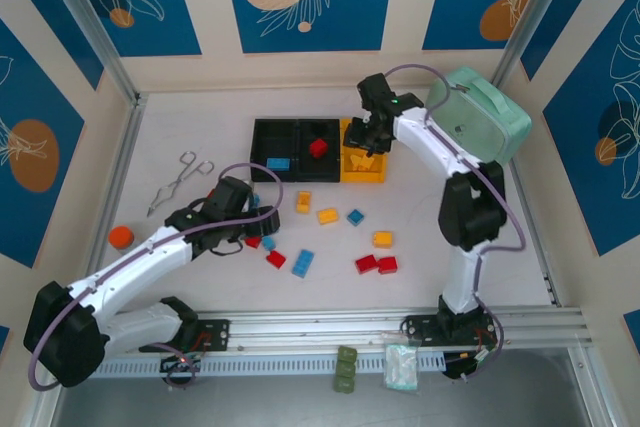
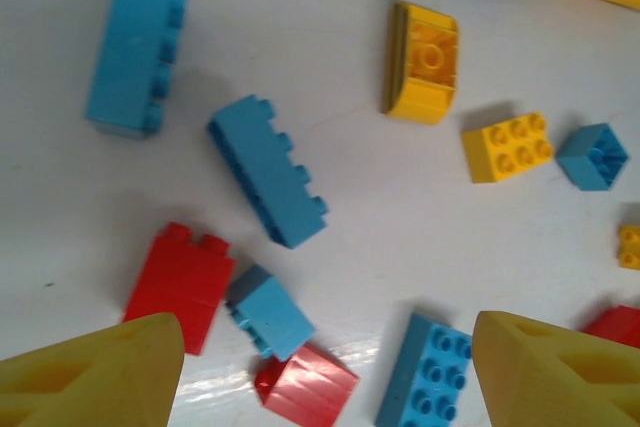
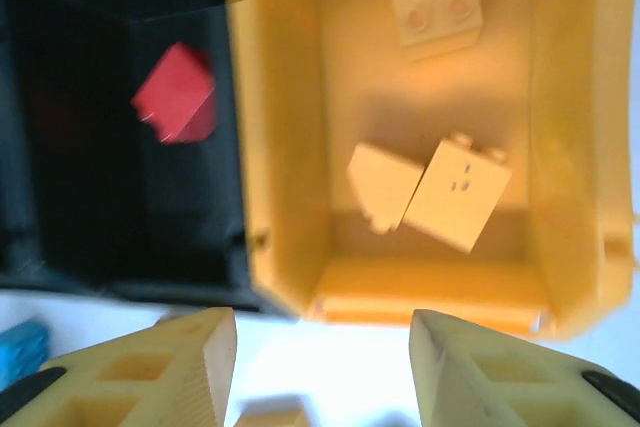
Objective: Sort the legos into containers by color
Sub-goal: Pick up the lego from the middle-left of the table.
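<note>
the left gripper (image 2: 325, 377) is hanging spread and empty; a light blue plastic studded brick (image 2: 270, 312) is lying below its gap, touching a red plastic brick (image 2: 180, 282) leftward; it should be centring on the blue one alone before closing; the right gripper (image 3: 325, 367), also spread, is hovering above the yellow square plastic bin (image 3: 280, 197).

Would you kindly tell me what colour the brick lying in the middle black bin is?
Red; the small plastic brick shows best in the top external view.
</note>
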Motion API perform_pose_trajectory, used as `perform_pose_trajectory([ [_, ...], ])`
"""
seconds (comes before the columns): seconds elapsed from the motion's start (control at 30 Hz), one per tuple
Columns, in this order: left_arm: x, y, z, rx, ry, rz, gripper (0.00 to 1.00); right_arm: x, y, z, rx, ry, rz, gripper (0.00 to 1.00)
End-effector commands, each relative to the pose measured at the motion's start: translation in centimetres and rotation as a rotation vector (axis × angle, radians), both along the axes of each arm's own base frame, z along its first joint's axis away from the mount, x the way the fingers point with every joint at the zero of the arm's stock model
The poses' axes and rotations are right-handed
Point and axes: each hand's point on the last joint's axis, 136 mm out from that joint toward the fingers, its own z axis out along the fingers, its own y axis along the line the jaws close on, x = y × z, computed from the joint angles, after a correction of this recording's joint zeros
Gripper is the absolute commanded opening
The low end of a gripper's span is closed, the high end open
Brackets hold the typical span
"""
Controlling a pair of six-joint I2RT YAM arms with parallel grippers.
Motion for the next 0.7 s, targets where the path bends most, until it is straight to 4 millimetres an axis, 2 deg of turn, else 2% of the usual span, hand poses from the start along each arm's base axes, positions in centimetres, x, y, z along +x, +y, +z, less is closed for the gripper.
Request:
perform_pose_trajectory([
  [0.0, 0.5, 2.8, 0.7, 0.095, -0.009, 0.082, 0.76, -2.5, 1.8, 2.9, 0.097, -0.081, 0.076, 0.51],
  [0.17, 1.6, 5.7, 0.5, 0.177, 0.002, 0.175, 0.76, -7.6, 3.1, 2.8, 0.181, -0.094, 0.148, 0.52],
  [0.4, 4.5, 8.9, 0.7, 0.233, -0.025, 0.293, 0.78, -13.5, 5.6, 2.8, 0.225, -0.113, 0.292, 0.57],
  [0.5, 6.2, 9.8, 0.3, 0.265, -0.019, 0.308, 0.8, -15.5, 6.8, 2.8, 0.256, -0.12, 0.358, 0.58],
  [0.67, 9.2, 11.5, -0.9, 0.328, 0.005, 0.312, 0.82, -18.0, 7.6, 1.7, 0.264, -0.098, 0.403, 0.58],
])
